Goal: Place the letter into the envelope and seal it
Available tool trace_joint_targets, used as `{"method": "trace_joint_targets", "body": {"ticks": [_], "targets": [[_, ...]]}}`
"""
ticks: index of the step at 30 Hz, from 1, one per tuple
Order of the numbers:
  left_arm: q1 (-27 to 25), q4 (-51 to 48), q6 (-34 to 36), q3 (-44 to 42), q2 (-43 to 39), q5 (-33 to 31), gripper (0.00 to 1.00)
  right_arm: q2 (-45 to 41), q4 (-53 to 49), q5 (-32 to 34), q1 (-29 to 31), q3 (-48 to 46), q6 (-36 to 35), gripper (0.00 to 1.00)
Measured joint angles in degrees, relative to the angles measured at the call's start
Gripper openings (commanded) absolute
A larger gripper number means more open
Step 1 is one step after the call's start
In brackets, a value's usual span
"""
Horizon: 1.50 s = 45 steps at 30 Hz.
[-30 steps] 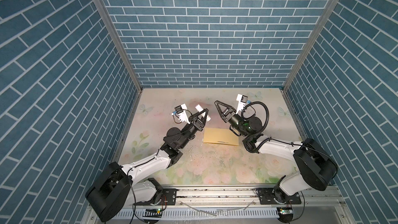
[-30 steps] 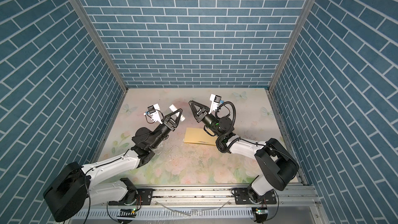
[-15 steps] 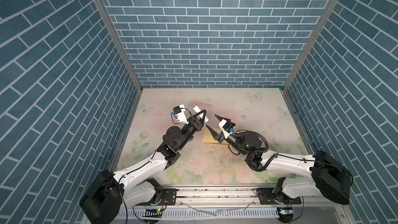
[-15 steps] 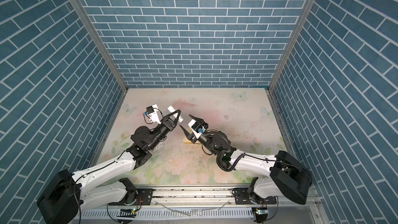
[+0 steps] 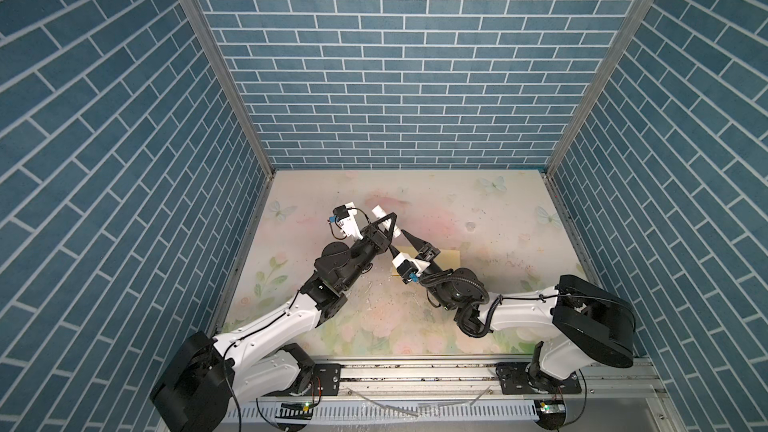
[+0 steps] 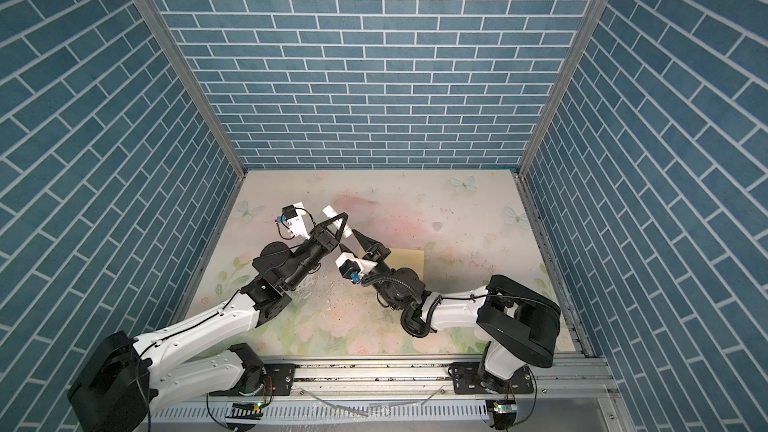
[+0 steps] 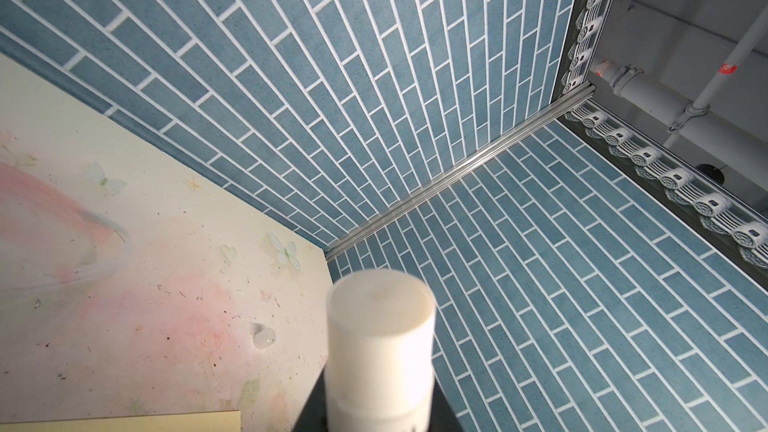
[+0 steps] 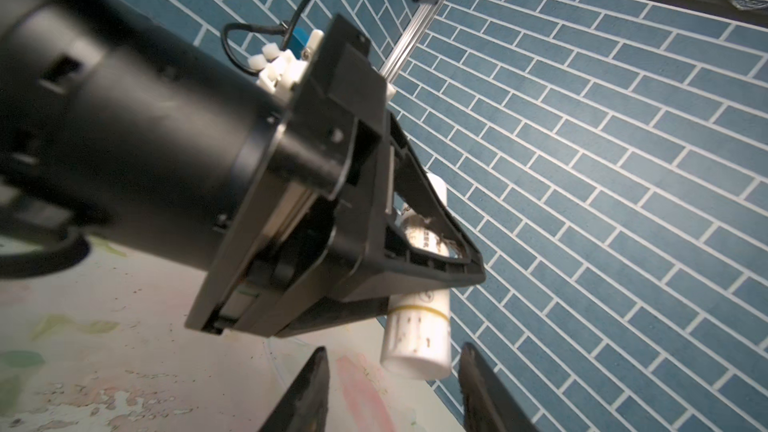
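The yellow-tan envelope [image 5: 449, 260] [image 6: 409, 261] lies flat mid-table, partly under my right arm; a corner of it also shows in the left wrist view [image 7: 124, 421]. The letter is out of view. My left gripper [image 5: 388, 223] [image 6: 336, 224] [image 7: 380, 409] is shut on a white glue stick tube [image 7: 380, 347] [image 8: 419, 338], raised above the table. My right gripper [image 5: 399, 241] [image 6: 349, 240] [image 8: 395, 388] is open. Its two black fingers [image 8: 307, 392] stand either side of the tube's lower end, with a gap on each side.
Blue brick walls close in the floral table [image 5: 478, 209] on three sides. A small clear blob [image 7: 264, 335] sits on the table beyond the tube. The two arms nearly meet left of the table's centre, just left of the envelope. Specks and scuffs mark the near table.
My right arm has swung down and to the left from beyond the envelope, bringing its gripper up to the tube's lower end. The left arm has moved only slightly with the tube.
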Motion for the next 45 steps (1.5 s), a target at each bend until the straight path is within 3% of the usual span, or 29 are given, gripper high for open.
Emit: {"method": "trace_joint_targets", "body": {"ticks": [4,11,14,22,26,30,35,42,45], "targets": [[0.0,0.0,-0.1,0.0,0.0,0.0,0.00,0.5,0.3,1.3,0.0,1.1,-0.9,0.38],[0.0,0.0,-0.4,0.0,0.0,0.0,0.00,1.4,0.1,2.7,0.0,2.2,-1.3,0.35],[0.0,0.2,-0.6,0.0,0.0,0.0,0.00,1.7,-0.5,3.0,0.0,2.6,-1.3,0.24],[0.0,0.3,-1.2,0.0,0.0,-0.6,0.00,1.8,-0.9,4.0,0.1,3.1,-0.6,0.07],[0.1,1.0,-1.2,0.0,0.4,-0.8,0.00,1.6,-1.6,3.4,-0.2,3.4,3.5,0.00],[0.1,3.9,-0.9,0.0,1.6,-0.6,0.00,-1.0,-5.2,-1.9,-2.7,3.4,15.4,0.00],[0.1,8.0,0.9,0.8,2.6,0.7,0.00,-4.9,-8.7,-15.3,-8.5,3.3,37.8,0.00],[0.0,10.4,3.5,0.9,2.8,2.3,0.00,-4.7,-6.4,-32.0,-15.2,3.3,68.4,0.00],[0.0,10.4,4.0,0.9,2.8,2.7,0.00,-3.4,-4.2,-36.8,-17.0,3.5,78.4,0.00]]}}
